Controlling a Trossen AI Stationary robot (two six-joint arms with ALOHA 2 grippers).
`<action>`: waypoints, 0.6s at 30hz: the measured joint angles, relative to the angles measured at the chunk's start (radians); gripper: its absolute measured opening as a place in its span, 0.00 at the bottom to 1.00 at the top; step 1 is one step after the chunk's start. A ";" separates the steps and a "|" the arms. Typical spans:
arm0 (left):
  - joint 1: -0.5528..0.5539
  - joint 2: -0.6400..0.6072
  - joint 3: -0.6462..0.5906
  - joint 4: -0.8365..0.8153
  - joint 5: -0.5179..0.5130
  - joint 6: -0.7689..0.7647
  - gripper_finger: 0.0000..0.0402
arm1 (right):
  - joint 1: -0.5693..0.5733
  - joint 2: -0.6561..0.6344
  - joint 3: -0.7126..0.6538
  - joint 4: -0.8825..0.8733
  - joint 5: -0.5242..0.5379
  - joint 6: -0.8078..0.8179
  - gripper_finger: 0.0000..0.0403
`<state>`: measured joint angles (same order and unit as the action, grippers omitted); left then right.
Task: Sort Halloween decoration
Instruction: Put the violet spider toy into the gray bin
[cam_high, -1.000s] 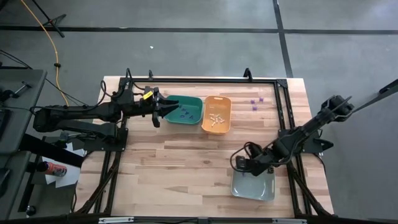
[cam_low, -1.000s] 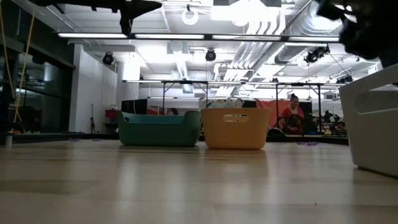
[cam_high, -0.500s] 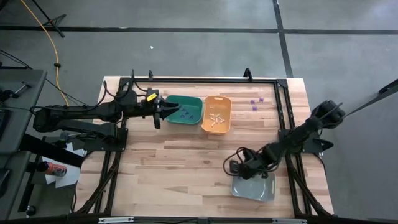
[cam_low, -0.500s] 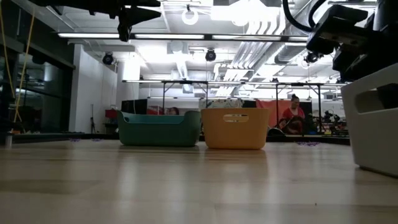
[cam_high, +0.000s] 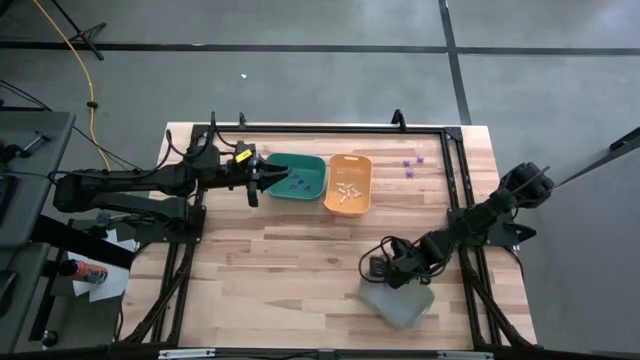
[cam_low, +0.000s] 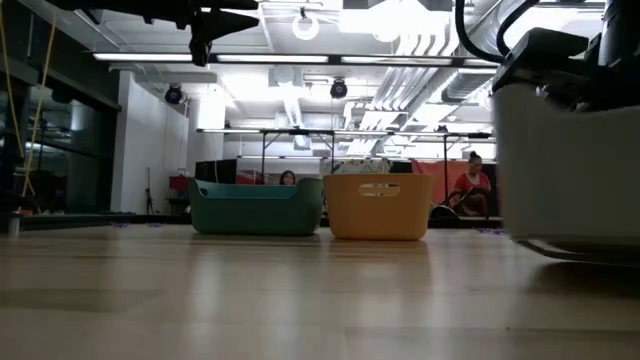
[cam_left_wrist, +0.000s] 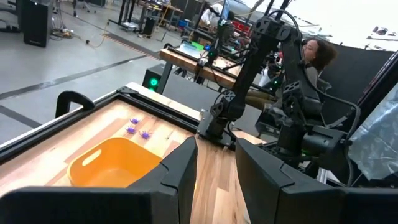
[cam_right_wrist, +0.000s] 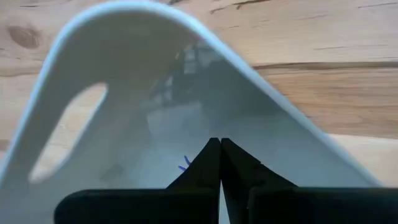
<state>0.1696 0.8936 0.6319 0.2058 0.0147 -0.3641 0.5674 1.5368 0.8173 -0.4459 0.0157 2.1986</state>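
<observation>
End effector of the left arm (cam_high: 262, 179) is held parted and empty over the left rim of the green bin (cam_high: 297, 177) at upper centre, presumably poised for a drop. Purple trinkets (cam_high: 296, 181) lie inside it; whitish ones (cam_high: 348, 191) are kept in the orange bin (cam_high: 349, 183) alongside, and more purple pieces (cam_high: 412, 163) sit loose near the upper right bench (cam_high: 270, 260) edge. At lower right, the right end effector (cam_high: 383, 268) is closed inside the grey bin (cam_high: 400, 301), which is tipped clear of open wood.
</observation>
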 joint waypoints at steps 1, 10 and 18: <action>0.000 0.000 0.000 0.000 0.000 0.000 0.25 | 0.000 0.000 0.000 0.001 0.000 0.000 0.00; 0.000 0.000 0.000 0.000 0.000 0.000 0.25 | 0.000 -0.004 0.013 -0.017 0.011 -0.045 0.00; 0.000 0.000 0.000 0.000 0.000 0.000 0.25 | -0.020 -0.013 0.139 -0.165 0.064 -0.271 0.00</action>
<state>0.1696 0.8936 0.6319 0.2062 0.0147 -0.3641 0.5474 1.5234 0.9562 -0.6105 0.0794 1.9272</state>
